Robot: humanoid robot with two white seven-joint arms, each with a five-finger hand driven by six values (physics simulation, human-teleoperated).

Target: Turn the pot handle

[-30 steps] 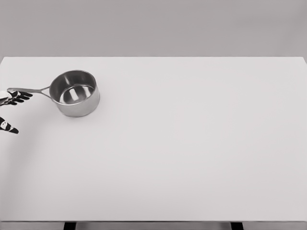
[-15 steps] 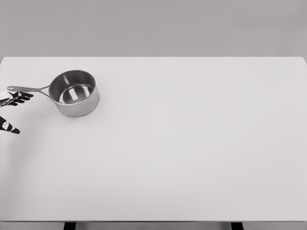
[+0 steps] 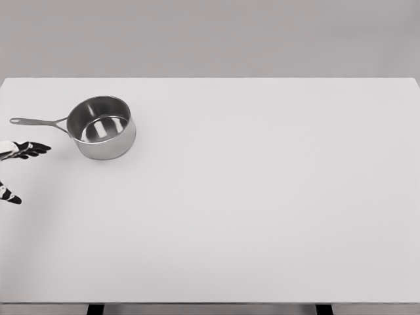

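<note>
A small steel pot stands upright on the white table at the far left. Its thin handle points left, toward the picture's edge. My left hand shows only at the left edge, below the handle and apart from it. Its dark fingers are spread, the thumb lower down, and nothing is between them. The right arm is out of view.
The table's back edge runs just behind the pot and its left edge lies close to the handle's tip. Two dark table legs show under the front edge.
My left hand has dropped down and toward me, away from the handle's tip. The pot and its handle have stayed where they were.
</note>
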